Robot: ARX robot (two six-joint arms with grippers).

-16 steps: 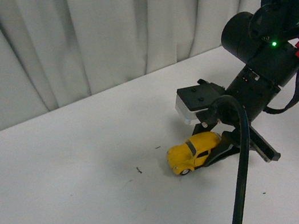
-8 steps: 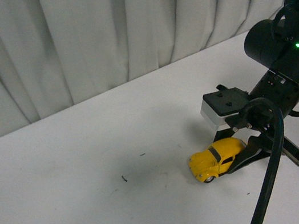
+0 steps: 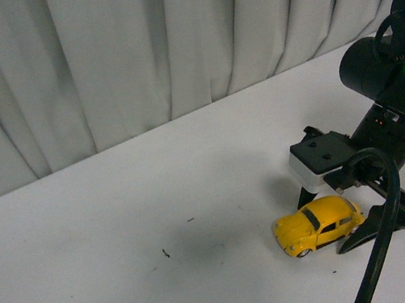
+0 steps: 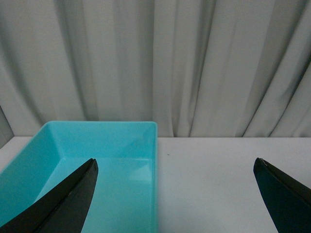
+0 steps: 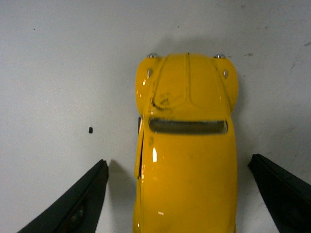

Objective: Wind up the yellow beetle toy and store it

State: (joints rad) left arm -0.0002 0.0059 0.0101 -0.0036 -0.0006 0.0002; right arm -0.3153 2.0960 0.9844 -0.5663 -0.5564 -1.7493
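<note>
The yellow beetle toy point(image 3: 319, 224) stands on its wheels on the white table, nose to the left. My right gripper point(image 3: 339, 221) is open and low over the table, one finger on each side of the car's rear half. In the right wrist view the car point(image 5: 187, 145) fills the gap between the two dark fingers point(image 5: 77, 204), with bare table on each side. My left gripper point(image 4: 175, 187) is open and empty in the left wrist view. It does not show in the front view.
A turquoise bin point(image 4: 104, 127) sits on the table beside the left gripper, in front of a grey curtain point(image 3: 129, 47). Small dark specks point(image 3: 165, 253) mark the table to the left of the car.
The right gripper has drawn the car to the right across the table, so both now sit further right and lower in the picture. The fingers still straddle the car.
</note>
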